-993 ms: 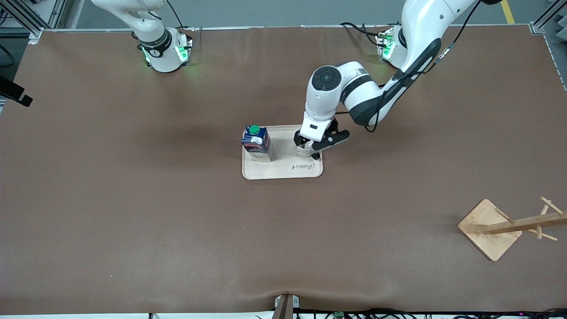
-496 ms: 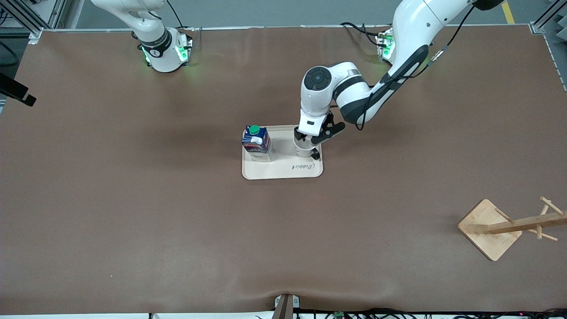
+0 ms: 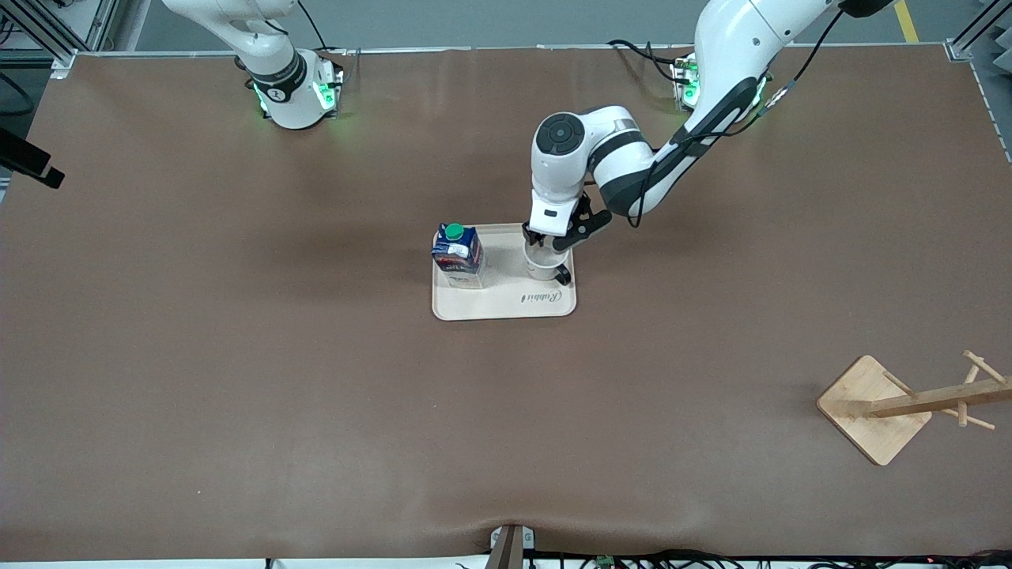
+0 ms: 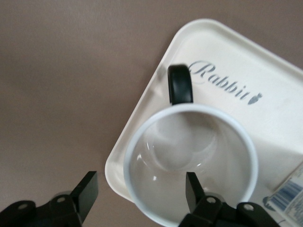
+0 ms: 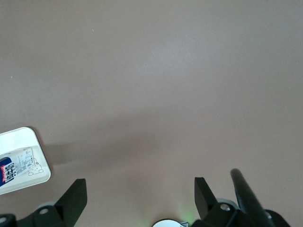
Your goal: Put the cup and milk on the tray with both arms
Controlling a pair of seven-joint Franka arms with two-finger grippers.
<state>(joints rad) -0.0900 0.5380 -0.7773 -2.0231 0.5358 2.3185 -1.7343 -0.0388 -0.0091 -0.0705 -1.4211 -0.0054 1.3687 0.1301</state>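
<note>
Cup [image 4: 189,161] and milk [image 3: 458,254] on tray [image 3: 490,304]; both jaws open, seemingly empty.

White cup [image 3: 542,265] black handle, blue milk [image 3: 458,257] green cap, cream tray [image 3: 506,304]

A brown tabletop [image 3: 237,379] fills nearly the whole front view, matte, with soft sheen patches. A wooden rack [image 3: 901,405] lies on it. Above the tabletop's top edge runs grey floor [image 3: 490,22] with a yellow stripe [image 3: 906,20]. Cables [image 3: 711,559] trail along its lower edge.
</note>
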